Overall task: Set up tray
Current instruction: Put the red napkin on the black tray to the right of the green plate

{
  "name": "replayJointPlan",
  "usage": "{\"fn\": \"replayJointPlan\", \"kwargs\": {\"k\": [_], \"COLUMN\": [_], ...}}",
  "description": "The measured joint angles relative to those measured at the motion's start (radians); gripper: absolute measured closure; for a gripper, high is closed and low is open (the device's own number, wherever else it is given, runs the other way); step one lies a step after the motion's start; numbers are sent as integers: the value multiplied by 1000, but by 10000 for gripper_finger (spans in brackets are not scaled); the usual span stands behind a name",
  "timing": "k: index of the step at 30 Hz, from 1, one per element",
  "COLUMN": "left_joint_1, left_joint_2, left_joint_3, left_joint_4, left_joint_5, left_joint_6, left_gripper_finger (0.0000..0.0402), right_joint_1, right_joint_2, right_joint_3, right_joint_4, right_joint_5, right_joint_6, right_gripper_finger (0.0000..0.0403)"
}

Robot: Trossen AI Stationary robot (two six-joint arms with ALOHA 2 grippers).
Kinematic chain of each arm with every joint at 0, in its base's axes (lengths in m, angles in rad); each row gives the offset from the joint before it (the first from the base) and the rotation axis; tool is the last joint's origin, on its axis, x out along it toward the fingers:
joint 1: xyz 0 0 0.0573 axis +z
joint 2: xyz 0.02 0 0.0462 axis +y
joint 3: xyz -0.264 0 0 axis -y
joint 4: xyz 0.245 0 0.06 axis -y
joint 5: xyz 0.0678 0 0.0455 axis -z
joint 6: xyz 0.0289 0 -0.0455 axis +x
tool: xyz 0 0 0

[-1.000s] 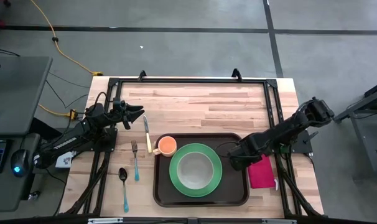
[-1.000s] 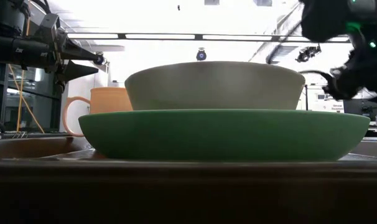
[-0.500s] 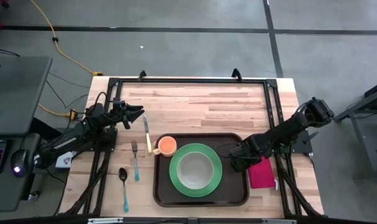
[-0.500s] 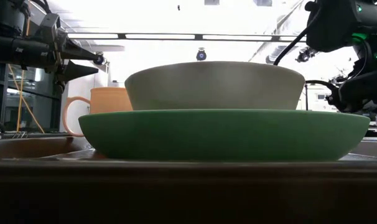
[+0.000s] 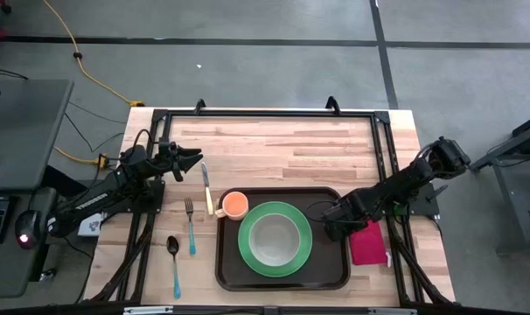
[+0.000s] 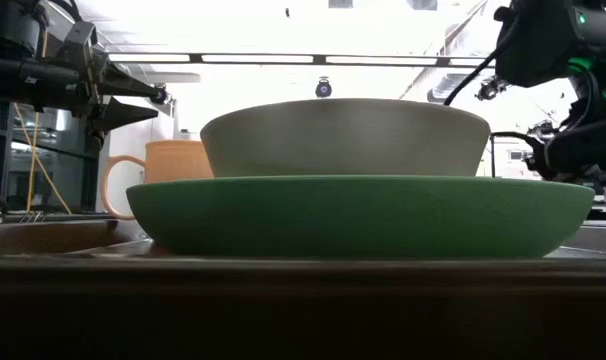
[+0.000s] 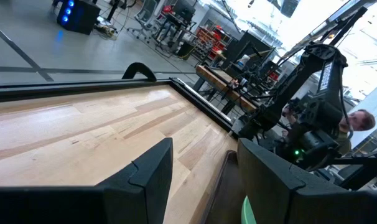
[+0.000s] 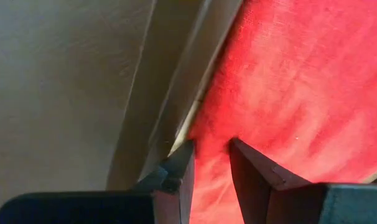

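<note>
1. The tray sits near-centre on the tabletop, carrying plate, bowl and cup;
2. Right gripper, jaws slightly apart, meets the napkin edge by the tray's right rim; it could snag the rim and shift the tray;
3. Left gripper waits far-left, jaws apart, empty.

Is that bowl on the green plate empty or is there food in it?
Empty. From above, the bowl shows only its bare pale inside, sitting on the green plate.

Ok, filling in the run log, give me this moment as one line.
left tool: open, above knife | right tool: fingertips on magenta napkin at tray rim | plate, bowl, mug on tray
</note>
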Motion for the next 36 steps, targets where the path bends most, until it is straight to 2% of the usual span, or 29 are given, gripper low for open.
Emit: {"fn": "replayJointPlan", "kwargs": {"k": [7,29,36], "left_joint_1": [0,0,0], "left_joint_2": [0,0,0], "left_joint_3": [0,0,0], "left_joint_4": [0,0,0], "left_joint_5": [-7,-32,-32], "left_joint_6": [-3,-19,-20], "left_gripper_finger": [190,190,190], "right_joint_1": [-1,0,0], "right_joint_2": [-3,0,0], "right_joint_3": [-56,-60,-60], "right_joint_4": [49,-43,-56], "right_joint_5": [-78,-20,-14], "right_joint_6": [10,75,77], "right_gripper_finger": [320,321,349]}}
